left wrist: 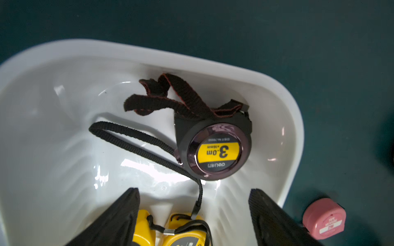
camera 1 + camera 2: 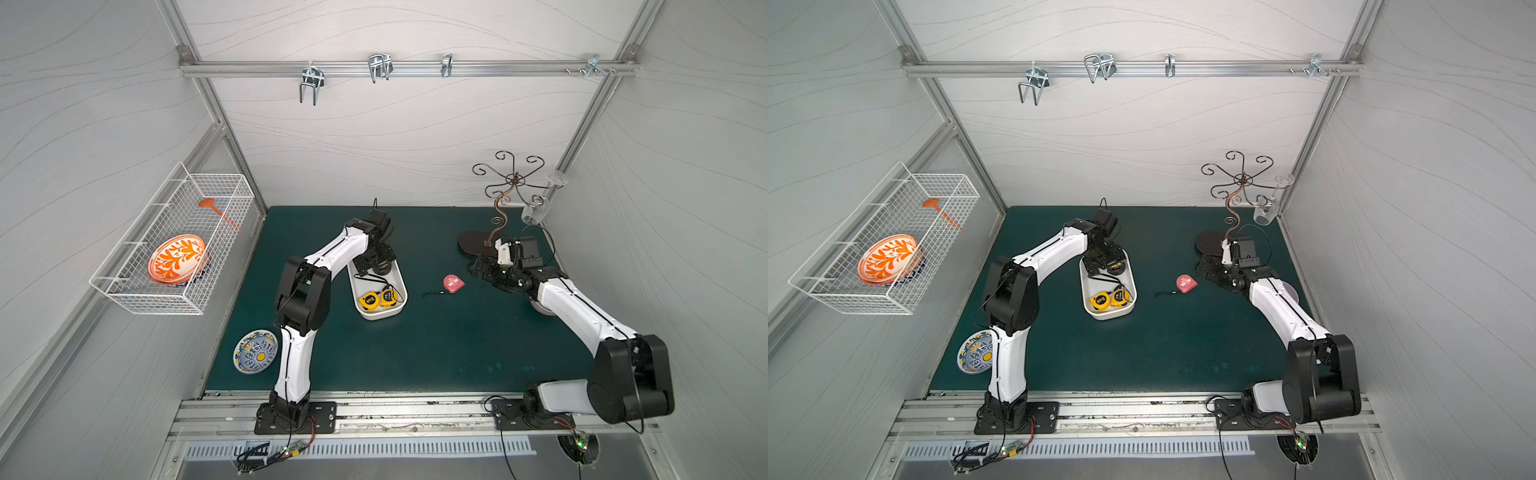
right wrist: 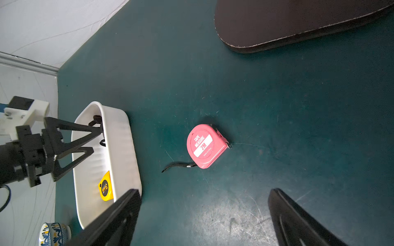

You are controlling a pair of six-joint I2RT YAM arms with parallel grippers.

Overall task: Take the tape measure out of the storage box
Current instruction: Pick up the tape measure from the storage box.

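In both top views I have the left claw (image 2: 368, 266) hanging over the far end of the storage box (image 2: 376, 316), fingers pointing down into it. Two yellow tape measures (image 2: 377, 299) sit at the box's other end, behind the claw toward the arm's base. The right claw (image 2: 478, 270) hangs low over the bench (image 2: 415, 353), well apart from the box. A pink tape measure (image 2: 454, 283) lies on the bench between the two claws, already outside the box. On the left wrist view the left claw's fingers stand apart with nothing clamped. The black tape measure (image 1: 217, 151) lies just ahead of the fingertips, near the box's end wall, with its frayed strap bunched beyond it. A looped cord (image 1: 132, 136) from one of the yellow ones runs right past the black case, so I judge a careless lift could drag it along. I read the spread fingers as set to straddle that round case, which would explain why the claw sits at this end. On the right wrist view the right claw is spread wide and empty, with the pink measure ahead of it and untouched. I judge it is parked aside to leave the box to the left arm.
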